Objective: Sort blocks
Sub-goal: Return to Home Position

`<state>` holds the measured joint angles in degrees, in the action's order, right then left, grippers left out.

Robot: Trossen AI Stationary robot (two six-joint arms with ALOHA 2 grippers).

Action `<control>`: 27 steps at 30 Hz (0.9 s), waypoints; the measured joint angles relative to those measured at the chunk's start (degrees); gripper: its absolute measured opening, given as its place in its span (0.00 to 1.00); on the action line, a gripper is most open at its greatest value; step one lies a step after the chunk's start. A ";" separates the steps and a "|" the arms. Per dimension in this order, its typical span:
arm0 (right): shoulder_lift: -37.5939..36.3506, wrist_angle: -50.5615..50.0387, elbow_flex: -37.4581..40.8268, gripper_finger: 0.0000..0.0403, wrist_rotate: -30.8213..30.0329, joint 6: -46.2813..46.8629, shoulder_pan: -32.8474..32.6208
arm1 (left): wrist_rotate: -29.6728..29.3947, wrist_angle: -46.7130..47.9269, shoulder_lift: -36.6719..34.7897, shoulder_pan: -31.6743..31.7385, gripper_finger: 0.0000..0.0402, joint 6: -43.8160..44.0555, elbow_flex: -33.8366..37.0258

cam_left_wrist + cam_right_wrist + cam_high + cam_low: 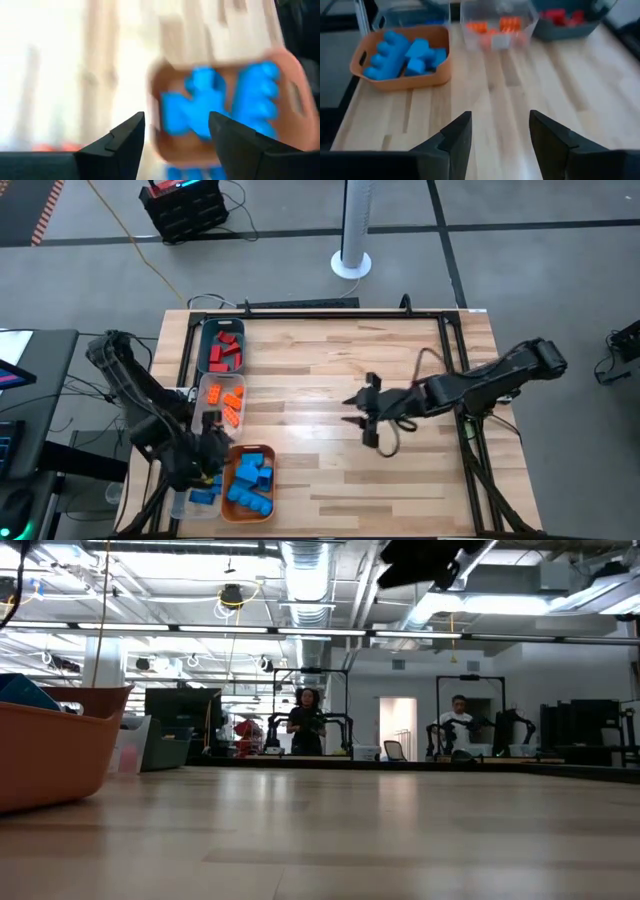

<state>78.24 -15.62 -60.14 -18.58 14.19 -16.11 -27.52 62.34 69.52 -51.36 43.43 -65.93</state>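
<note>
The blocks sit sorted by colour in containers along the table's left side. Red blocks [225, 352] fill a teal bin [222, 328], and orange blocks [231, 402] lie in a clear bin [208, 392]. Light blue blocks [252, 478] are in the orange tray [232, 480]. Darker blue blocks [204, 495] are in a clear bin beside it. My left gripper [210, 448] [177, 135] hovers open over the tray's left side, holding nothing. My right gripper [358, 418] [500, 135] is open above the bare middle of the table, pointing toward the bins.
A black frame [300, 308] runs along the table's far edge and both sides. The wooden top [330, 470] right of the bins holds no objects. In the low view the orange tray [50, 740] stands at the left, and people stand far off in the room behind.
</note>
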 joint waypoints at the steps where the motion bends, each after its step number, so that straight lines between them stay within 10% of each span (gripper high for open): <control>1: -1.93 0.52 1.14 0.48 -0.39 -0.58 0.02 | -4.13 -0.45 -1.45 -0.50 0.52 -1.99 0.36; 11: -23.58 12.67 22.12 0.41 -3.66 -0.78 1.30 | -22.25 -17.83 -25.91 -0.46 0.43 -10.77 18.39; 20: -40.23 23.09 36.63 0.41 -2.10 -2.56 4.49 | -21.89 -56.10 -48.11 3.56 0.35 -34.67 41.79; 27: -50.23 24.28 42.33 0.41 -0.67 -7.04 5.33 | -19.70 -63.96 -58.19 6.01 0.30 -41.10 49.77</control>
<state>28.01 8.66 -17.81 -19.25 7.15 -10.79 -47.22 -1.62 11.33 -45.34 2.32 -16.16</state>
